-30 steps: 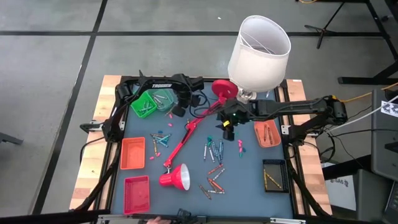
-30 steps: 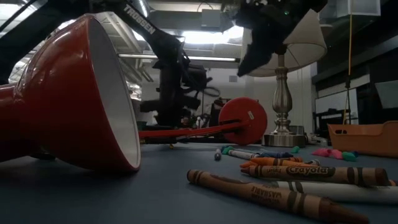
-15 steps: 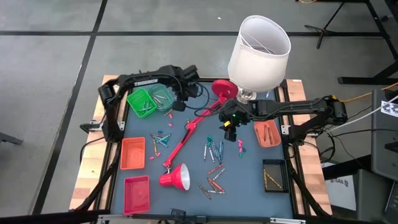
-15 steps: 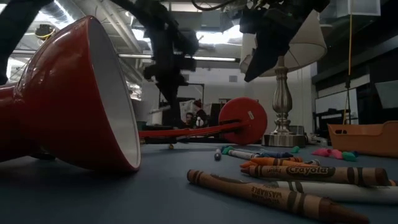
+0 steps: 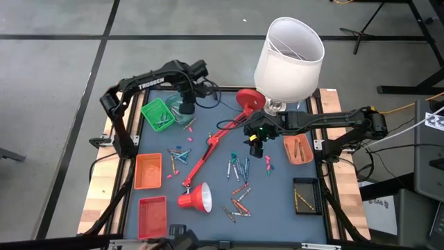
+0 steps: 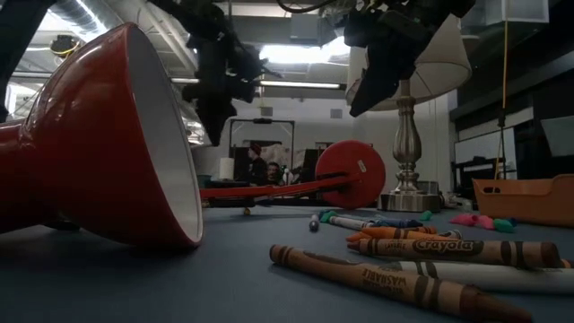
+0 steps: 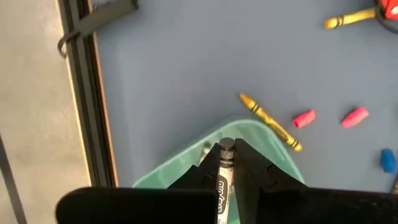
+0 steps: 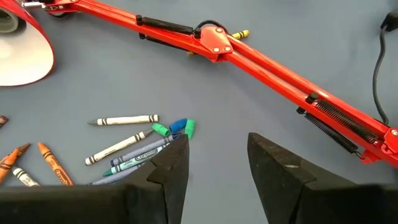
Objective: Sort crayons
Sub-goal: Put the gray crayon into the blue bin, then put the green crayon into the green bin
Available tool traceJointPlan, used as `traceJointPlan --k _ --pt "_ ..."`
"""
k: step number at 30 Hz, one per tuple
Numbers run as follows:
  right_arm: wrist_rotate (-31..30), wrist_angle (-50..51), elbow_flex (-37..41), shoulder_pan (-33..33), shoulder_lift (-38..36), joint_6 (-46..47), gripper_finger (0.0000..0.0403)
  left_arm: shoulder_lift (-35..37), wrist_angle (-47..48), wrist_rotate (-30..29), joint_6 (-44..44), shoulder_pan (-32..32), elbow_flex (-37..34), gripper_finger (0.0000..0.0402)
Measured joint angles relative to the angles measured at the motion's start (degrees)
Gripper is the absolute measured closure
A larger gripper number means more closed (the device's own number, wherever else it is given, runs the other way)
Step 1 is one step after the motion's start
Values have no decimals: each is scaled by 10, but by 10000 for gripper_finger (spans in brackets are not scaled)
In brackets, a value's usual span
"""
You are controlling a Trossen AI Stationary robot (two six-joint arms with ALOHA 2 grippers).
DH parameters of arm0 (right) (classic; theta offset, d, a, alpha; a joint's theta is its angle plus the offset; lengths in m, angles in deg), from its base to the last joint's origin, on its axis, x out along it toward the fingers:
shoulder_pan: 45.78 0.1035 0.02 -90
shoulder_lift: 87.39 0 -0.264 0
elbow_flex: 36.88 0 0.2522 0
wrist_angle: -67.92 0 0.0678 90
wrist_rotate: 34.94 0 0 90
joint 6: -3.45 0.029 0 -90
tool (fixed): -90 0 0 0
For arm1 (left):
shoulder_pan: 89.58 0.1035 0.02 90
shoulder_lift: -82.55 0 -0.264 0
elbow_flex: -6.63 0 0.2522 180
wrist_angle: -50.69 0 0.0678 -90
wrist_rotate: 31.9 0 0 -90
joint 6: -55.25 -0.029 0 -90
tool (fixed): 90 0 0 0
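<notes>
Many crayons (image 5: 238, 170) lie loose on the blue mat, and more are near the front (image 6: 421, 256). My left gripper (image 5: 187, 104) hangs high over the teal bin (image 5: 182, 110) at the far left, next to the green bin (image 5: 158, 114). It points down and is shut on a grey crayon (image 7: 224, 163). The teal bin's rim (image 7: 249, 132) shows right below it. My right gripper (image 5: 253, 144) hovers open mid-table above a cluster of white, blue and green crayons (image 8: 134, 149), touching nothing. My left gripper pinches the grey crayon between its two fingers, which come from above and point down. The crayon lies along the fingers, and its blunt lower end (image 7: 227, 147) sticks out past their tips. It is lifted clear, above the teal bin. The fingers hide its upper part.
A red desk lamp lies across the mat, its arm (image 5: 211, 147) slanting and its shade (image 5: 196, 198) near the front. A white-shaded lamp (image 5: 288, 52) stands at the far right. There are orange (image 5: 148, 170) and red (image 5: 152, 215) bins at left, and brown (image 5: 298, 149) and black (image 5: 305, 194) bins at right.
My left gripper has risen from low over the mat and gone toward the table's far left, to above the teal bin, rolling a little at the wrist.
</notes>
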Motion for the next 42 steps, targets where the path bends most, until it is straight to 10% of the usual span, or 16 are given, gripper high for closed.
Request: traceJointPlan --k 16,29,42 --pt "0 0 0 0 1 -6 240 0 -28 -51 0 35 -97 385" --pt "0 -26 0 0 1 -14 240 0 -85 -99 71 22 -122 303" --pt "0 -26 0 0 1 -16 240 69 -66 -24 194 -9 -122 300"
